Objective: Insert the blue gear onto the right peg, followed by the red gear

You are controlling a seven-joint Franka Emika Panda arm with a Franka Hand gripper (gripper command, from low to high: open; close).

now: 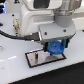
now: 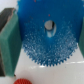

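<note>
The blue gear (image 1: 55,48) hangs tilted under the hand, just above the exterior view's right end of the grey black-edged plate (image 1: 37,59). My gripper (image 1: 55,45) is shut on it. The wrist view is filled by the blue gear (image 2: 47,42), with its toothed rim and pale central hole between one teal pad (image 2: 11,42) and a sliver of the other at the right edge. The red gear (image 2: 21,81) shows as a small toothed arc at that picture's edge; in the exterior view it is hidden. The right peg is hidden behind the blue gear and the hand.
A black cable (image 1: 15,36) loops from the exterior view's left toward the wrist. The white arm body (image 1: 47,12) fills the upper part of that view. The plate lies on a white table (image 1: 15,70).
</note>
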